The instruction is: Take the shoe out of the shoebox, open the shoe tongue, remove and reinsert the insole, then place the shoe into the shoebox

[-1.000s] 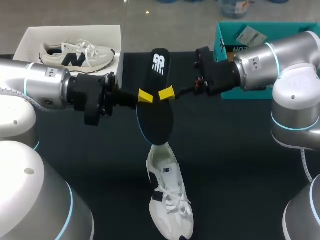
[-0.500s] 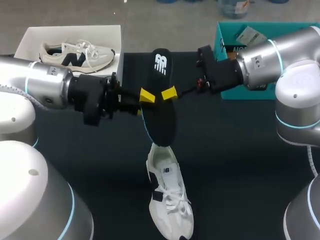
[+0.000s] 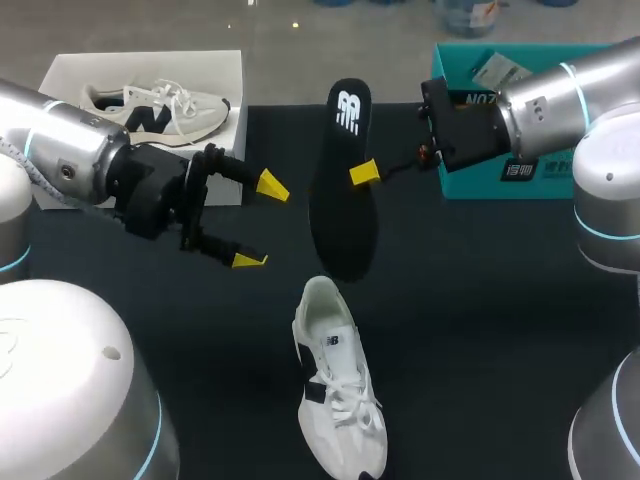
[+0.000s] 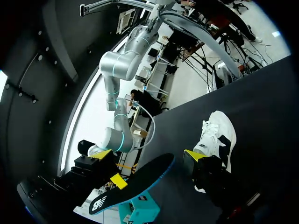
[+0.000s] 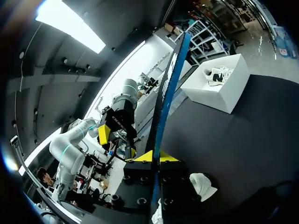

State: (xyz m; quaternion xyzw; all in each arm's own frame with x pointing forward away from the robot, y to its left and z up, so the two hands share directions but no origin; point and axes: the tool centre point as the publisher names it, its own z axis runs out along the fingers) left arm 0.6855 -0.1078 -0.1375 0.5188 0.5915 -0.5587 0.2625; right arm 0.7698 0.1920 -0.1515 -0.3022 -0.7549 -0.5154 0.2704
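The black insole (image 3: pixel 345 200) hangs in the air over the table's middle, and my right gripper (image 3: pixel 363 172) is shut on its edge. In the right wrist view the insole (image 5: pixel 169 84) stands edge-on between that gripper's (image 5: pixel 156 157) yellow tips. My left gripper (image 3: pixel 260 223) is open, apart from the insole and to its left, with nothing between its fingers. A white shoe with black trim (image 3: pixel 340 395) lies on the dark table below the insole, its opening toward the insole. In the left wrist view the shoe (image 4: pixel 216 137) lies beyond one yellow fingertip (image 4: pixel 192 154), with the insole (image 4: pixel 135 184) beside it.
A white shoebox (image 3: pixel 60 75) at the back left holds a second white shoe (image 3: pixel 150 108). A teal box (image 3: pixel 455 75) stands at the back right, behind my right wrist. Dark table surface (image 3: pixel 480 330) lies bare to the right of the shoe.
My left gripper let go of the insole, opened wide and drew back to the left. The right gripper carried the insole a little to the right and farther back.
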